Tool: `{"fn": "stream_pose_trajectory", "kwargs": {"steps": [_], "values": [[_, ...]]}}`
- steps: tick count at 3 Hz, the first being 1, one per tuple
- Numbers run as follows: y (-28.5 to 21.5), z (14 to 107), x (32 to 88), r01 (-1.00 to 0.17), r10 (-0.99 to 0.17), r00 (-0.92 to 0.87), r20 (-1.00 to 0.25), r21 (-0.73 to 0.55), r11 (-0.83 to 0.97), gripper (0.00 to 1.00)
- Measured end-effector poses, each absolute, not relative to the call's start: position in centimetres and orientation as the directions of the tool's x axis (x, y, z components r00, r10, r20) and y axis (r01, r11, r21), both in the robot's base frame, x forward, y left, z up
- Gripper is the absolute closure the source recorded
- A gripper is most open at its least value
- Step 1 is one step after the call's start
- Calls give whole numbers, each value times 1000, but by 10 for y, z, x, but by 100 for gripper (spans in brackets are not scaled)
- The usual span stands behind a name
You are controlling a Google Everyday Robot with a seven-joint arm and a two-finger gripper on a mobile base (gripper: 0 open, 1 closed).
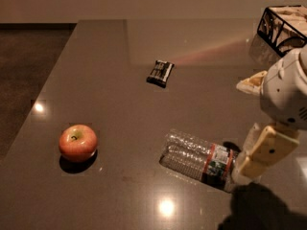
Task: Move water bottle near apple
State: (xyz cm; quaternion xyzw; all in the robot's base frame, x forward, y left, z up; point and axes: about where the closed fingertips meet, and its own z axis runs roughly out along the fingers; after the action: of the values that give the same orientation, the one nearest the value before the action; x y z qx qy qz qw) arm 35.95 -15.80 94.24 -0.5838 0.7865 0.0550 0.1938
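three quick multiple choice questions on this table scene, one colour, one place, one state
1. What colour is the apple? A green B red-pink C purple
2. Where is the gripper? A at the water bottle's cap end B over the apple C at the far left
3. The water bottle is: A upright B lying on its side C on top of the apple

Answers: B, its skin is red-pink with a yellowish top; A, it sits low at the right, above the bottle's cap end; B, its ribbed body lies flat on the table.
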Motion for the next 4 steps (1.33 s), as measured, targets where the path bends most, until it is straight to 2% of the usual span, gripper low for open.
{"fn": "stream_pose_trajectory", "kwargs": {"steps": [2, 4], "values": [[-108, 892, 333, -952, -896, -217, -387, -118, 281, 0], [-109, 863, 365, -928, -875, -280, -395, -122, 352, 0]]}}
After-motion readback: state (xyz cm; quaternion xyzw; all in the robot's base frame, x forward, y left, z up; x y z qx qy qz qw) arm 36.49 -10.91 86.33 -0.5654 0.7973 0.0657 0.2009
